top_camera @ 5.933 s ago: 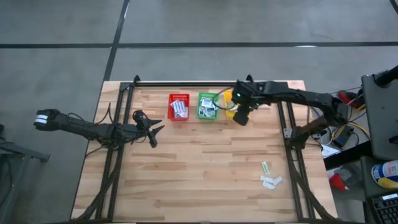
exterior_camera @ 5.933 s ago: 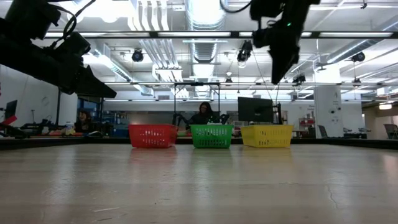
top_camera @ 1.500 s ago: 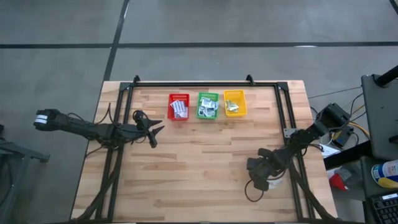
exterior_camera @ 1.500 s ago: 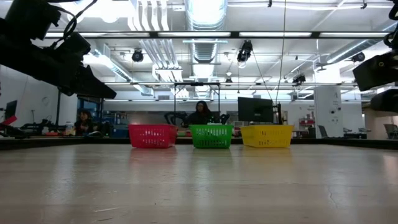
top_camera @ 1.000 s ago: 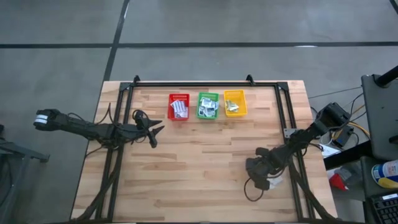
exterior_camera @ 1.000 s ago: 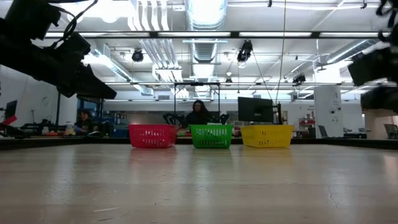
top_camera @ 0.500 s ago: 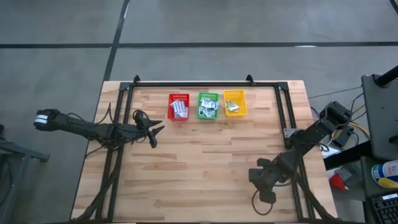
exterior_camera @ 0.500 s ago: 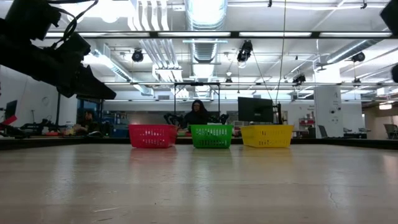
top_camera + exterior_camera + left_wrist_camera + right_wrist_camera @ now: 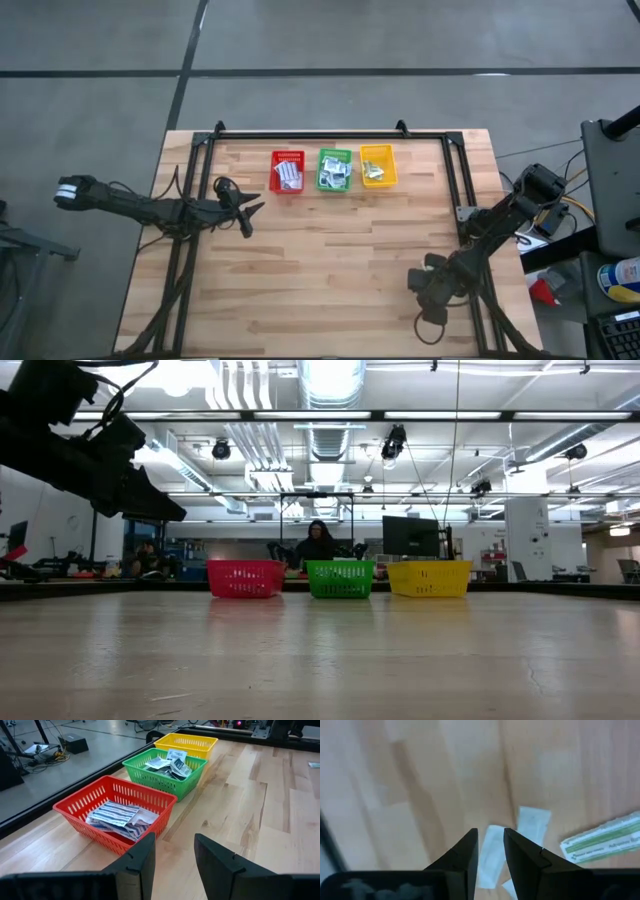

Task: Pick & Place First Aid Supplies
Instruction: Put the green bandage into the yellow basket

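Right gripper (image 9: 491, 851) now lower over three loose packets (image 9: 532, 823), jaws part open and empty; three baskets (image 9: 334, 170) behind

The light wooden plank table (image 9: 320, 260) in front of me carries three slatted plastic baskets in a row near its far edge, just beside one another: a red basket (image 9: 100, 832), a green basket (image 9: 160, 780) and a yellow basket (image 9: 177, 749). Near the front on my right side, loose packets lie flat on the bare wood: three small white paper packets (image 9: 533, 825) (image 9: 490, 855) close together, and a pale strip with green stripes (image 9: 602, 841) just beside them.
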Available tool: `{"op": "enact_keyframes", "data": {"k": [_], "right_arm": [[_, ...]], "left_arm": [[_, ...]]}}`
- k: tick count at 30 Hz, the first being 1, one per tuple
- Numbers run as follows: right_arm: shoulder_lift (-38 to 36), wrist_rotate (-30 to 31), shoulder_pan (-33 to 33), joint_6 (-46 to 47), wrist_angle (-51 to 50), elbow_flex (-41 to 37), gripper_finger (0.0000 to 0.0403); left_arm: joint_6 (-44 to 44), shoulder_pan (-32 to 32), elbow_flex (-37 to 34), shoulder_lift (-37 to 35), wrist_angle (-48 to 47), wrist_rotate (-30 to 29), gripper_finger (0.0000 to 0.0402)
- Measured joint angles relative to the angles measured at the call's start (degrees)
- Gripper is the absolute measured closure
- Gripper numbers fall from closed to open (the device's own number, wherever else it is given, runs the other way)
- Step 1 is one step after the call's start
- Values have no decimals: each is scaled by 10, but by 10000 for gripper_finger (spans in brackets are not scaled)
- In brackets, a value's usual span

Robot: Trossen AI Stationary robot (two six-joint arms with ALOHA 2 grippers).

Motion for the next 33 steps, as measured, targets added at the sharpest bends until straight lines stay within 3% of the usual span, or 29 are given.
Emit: {"op": "enact_keyframes", "data": {"k": [15, 33], "right_arm": [[10, -7, -1, 8, 59, -42, 329], [2, -32, -1, 16, 53, -25, 335]], "left_arm": [[-2, 0, 0, 0, 0, 5, 268], [-2, 0, 0, 0, -3, 6, 268]]}}
